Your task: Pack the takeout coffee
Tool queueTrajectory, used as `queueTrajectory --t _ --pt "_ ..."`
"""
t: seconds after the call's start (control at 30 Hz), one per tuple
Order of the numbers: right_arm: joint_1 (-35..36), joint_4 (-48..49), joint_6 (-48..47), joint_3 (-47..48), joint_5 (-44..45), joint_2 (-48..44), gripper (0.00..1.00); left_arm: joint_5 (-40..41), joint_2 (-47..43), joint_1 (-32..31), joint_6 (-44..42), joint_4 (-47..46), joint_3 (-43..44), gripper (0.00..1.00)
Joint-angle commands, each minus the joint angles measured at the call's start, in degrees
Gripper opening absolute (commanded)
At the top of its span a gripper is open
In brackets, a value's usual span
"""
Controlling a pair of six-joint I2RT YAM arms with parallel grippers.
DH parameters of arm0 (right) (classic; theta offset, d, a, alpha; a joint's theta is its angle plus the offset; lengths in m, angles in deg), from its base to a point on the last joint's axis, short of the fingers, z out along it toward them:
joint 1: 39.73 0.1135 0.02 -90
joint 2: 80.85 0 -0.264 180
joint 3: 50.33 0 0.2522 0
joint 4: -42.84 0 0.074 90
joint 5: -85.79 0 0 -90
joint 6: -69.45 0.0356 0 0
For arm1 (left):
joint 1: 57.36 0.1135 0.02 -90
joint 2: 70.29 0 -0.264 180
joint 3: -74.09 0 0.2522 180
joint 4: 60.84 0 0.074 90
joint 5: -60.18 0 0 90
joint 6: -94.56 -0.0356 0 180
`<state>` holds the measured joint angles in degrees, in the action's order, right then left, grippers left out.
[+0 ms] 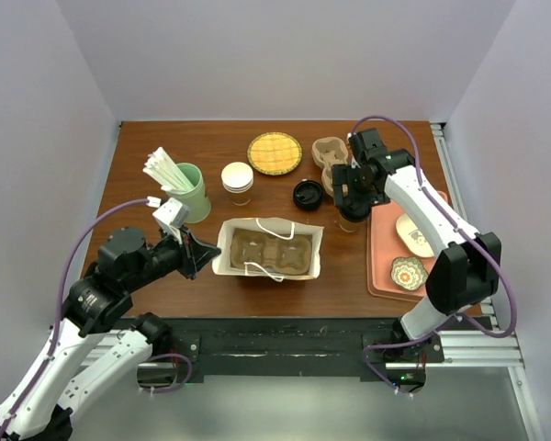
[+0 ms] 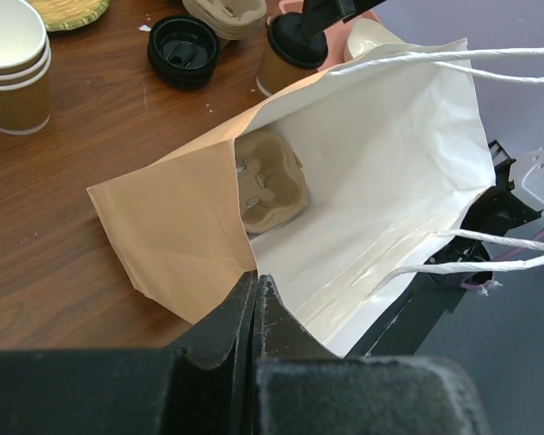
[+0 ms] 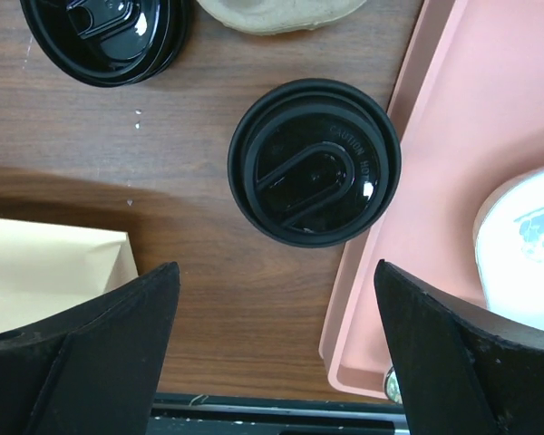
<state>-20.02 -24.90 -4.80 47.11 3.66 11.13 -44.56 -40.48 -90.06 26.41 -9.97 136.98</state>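
Note:
The takeout coffee (image 3: 314,161), a brown cup with a black lid, stands on the table against the pink tray's left edge. In the top view part of its lid and the cup below show under my right gripper (image 1: 352,190). My right gripper (image 3: 274,270) hovers above it, open and empty, and the lid lies just ahead of the fingertips. A paper bag (image 1: 268,248) stands open at the table's middle with a pulp cup carrier (image 2: 267,186) inside. My left gripper (image 2: 254,279) is shut on the bag's left rim (image 1: 197,255).
A loose black lid (image 1: 307,194) lies left of the coffee. A stack of paper cups (image 1: 237,182), a green cup of white sticks (image 1: 191,191), a woven coaster (image 1: 275,152) and spare carriers (image 1: 329,152) stand behind. The pink tray (image 1: 386,266) holds two small dishes.

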Motion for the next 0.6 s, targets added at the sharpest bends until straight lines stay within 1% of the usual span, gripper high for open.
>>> queueTrajectory --t 0.0,0.17,0.4,0.57 --pt "-1.7 2.0 -3.2 3.9 -1.1 2.1 0.91 -0.3 -0.7 0.0 1.5 -2.3 0.1 0.00" --pt "-2.2 0.6 -4.7 5.9 -0.6 6.4 0.91 0.6 -0.4 0.0 1.9 -0.5 1.8 0.00" --pt "-3.2 0.3 -6.8 6.4 -0.1 8.6 0.91 1.6 -0.6 0.0 2.0 0.6 2.5 0.00" --pt "-3.4 0.7 -7.3 5.8 -1.7 9.9 0.89 1.6 -0.4 -0.1 1.9 1.3 3.1 0.00"
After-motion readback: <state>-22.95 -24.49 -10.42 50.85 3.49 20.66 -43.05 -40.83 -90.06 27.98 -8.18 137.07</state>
